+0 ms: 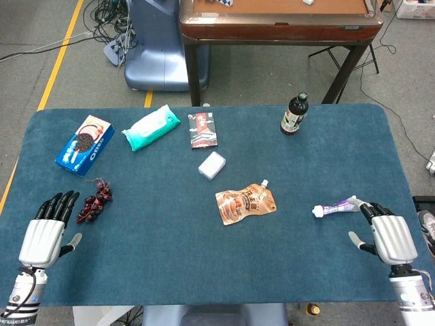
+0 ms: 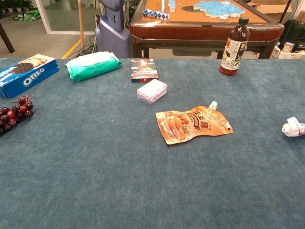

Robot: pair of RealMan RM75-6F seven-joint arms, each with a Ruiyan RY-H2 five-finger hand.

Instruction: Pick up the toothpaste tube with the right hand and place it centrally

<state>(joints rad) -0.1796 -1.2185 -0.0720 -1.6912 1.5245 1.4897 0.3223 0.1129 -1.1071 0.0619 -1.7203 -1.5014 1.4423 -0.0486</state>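
Partly cut off in the chest view, the purple-and-white toothpaste tube (image 1: 335, 208) lies at my right hand's (image 1: 391, 238) fingertips (image 1: 370, 210); both my hands, left (image 1: 46, 232) included, rest loosely spread, holding nothing.

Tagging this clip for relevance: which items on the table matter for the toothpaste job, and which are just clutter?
Part of the job:
toothpaste tube, lying by the fingertips of the right hand
table, its middle being the target

Just lying about:
Oreo box
wet wipes pack
grapes
orange spout pouch
dark bottle
small white case
dark flat packet
left hand, idle
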